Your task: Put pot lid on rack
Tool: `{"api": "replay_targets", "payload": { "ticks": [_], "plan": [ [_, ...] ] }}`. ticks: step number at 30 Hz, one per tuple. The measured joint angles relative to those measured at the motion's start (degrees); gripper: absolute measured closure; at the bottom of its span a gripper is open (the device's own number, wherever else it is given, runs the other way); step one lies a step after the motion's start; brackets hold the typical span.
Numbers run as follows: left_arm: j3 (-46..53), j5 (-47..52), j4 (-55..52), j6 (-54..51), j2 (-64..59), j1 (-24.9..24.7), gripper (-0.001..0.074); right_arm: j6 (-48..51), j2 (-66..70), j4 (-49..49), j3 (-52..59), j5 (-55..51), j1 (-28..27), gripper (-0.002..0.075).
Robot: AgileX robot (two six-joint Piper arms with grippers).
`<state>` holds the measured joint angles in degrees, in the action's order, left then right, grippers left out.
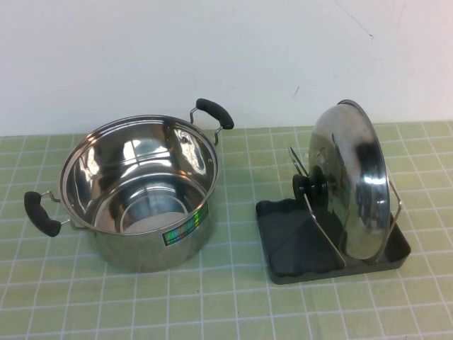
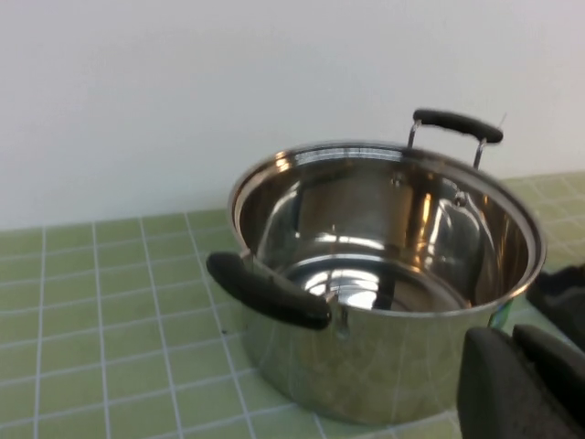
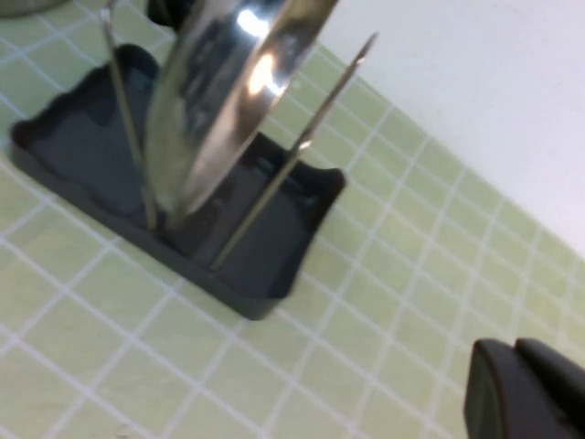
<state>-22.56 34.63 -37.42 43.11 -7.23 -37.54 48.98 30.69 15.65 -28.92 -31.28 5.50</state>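
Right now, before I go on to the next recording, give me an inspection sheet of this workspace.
Surface: green tiled mat with pale grid lines.
Pot lid: stands on edge in the rack, leaning slightly, black knob facing the pot.
Rack: dark tray right of the pot, wire dividers on either side of the lid.
Pot: open steel pot, left of the rack and apart from it, two black handles.
Clutter: nothing seen.
Left tool: only a dark tip at the left wrist view's edge, near the pot.
Right tool: only a dark tip at the right wrist view's edge, clear of the rack.
Cables: nothing seen.
Surroundings: plain white wall behind the mat.
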Motion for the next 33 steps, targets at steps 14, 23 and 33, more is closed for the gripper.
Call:
{"api": "replay_targets", "payload": {
  "ticks": [14, 23, 33],
  "plan": [
    [7.42, -0.67, 1.61, 0.80, 0.77, 0.00, 0.0737, 0.00, -5.44, 6.45, 6.46, 1.00, 0.00, 0.0726],
    [8.77, -0.80, 1.94, 0.80, 0.77, 0.00, 0.0737, 0.00, -5.44, 7.26, 6.46, 1.00, 0.00, 0.0726],
    [10.03, -0.95, 0.88, 1.80, 1.90, 2.59, 0.0737, 0.00, -5.44, 7.36, 6.46, 1.00, 0.00, 0.0726]
  ]
}}
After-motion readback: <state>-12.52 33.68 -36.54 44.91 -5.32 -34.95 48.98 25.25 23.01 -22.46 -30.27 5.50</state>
